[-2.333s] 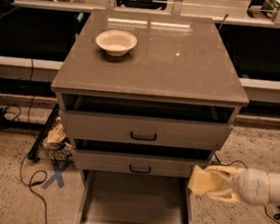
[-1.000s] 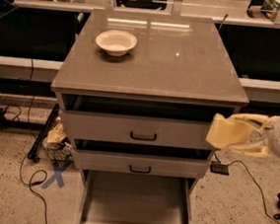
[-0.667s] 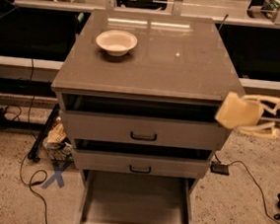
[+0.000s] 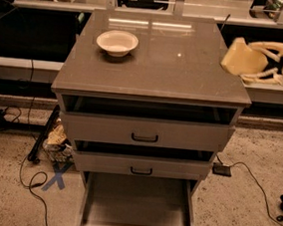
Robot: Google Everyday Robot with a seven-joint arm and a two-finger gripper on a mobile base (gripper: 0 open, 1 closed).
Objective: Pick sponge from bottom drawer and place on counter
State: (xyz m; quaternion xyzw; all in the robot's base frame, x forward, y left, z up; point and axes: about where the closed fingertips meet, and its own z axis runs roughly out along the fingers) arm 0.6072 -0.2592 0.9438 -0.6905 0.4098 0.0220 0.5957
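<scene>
At the far left, black cables [image 4: 33, 174] are trailing over the speckled floor beside a blue tape cross [image 4: 57, 176]. A round cream bowl [image 4: 117, 42] is sitting upright on the back-left part of the large glossy grey-brown counter [image 4: 155, 71], well apart from everything else.

Below the counter, the two upper grey drawers with black handles [image 4: 144, 137] are standing slightly ajar. Under them the wide, flat-floored grey bottom drawer [image 4: 137, 204] is jutting far out towards the camera, its bare floor showing between low side walls.

Further right, the small pale yellow sponge [image 4: 239, 59] is showing against the counter's right edge, about halfway back, and is sitting in the robot's grasp rather than lying on the top. It is hanging tilted, with its broad face turning towards the camera. Its longer side is running from the upper left down to the right, and one corner is pointing up.

The pale two-finger gripper [image 4: 250, 61] is reaching in from the right, beyond the counter's edge. One finger is passing above the sponge and one below, so the jaws are clamping it between them.

On the floor at the right, a small black box [image 4: 222, 169] is lying at the end of a thin cable.
</scene>
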